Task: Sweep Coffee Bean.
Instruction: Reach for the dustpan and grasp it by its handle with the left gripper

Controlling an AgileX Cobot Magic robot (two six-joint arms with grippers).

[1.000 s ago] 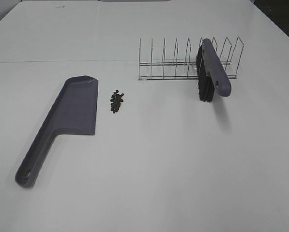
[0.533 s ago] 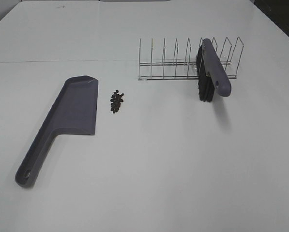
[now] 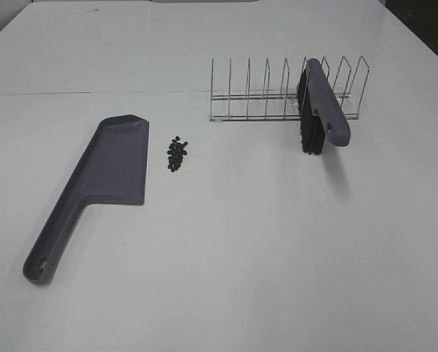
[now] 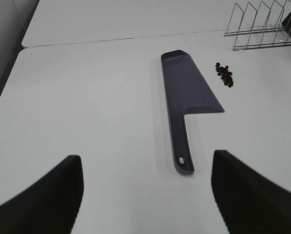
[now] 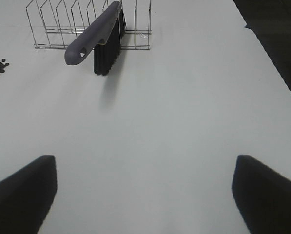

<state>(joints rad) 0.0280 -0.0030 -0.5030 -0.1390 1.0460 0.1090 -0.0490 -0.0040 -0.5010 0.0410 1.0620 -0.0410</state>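
A small heap of dark coffee beans [image 3: 177, 154] lies on the white table just right of the grey-purple dustpan [image 3: 101, 180], whose handle points toward the near left. The beans [image 4: 224, 75] and dustpan [image 4: 186, 100] also show in the left wrist view, well ahead of my open left gripper [image 4: 145, 195]. A grey brush [image 3: 323, 106] with black bristles leans in the wire rack [image 3: 277, 92] at the back right. In the right wrist view the brush [image 5: 99, 36] stands far ahead of my open right gripper [image 5: 145, 195]. Neither gripper appears in the high view.
The wire rack [image 5: 87, 24] has several upright dividers and stands on the table's far right part. A seam in the table [image 3: 94, 93] runs across behind the dustpan. The table's right edge [image 5: 267, 53] drops to a dark floor.
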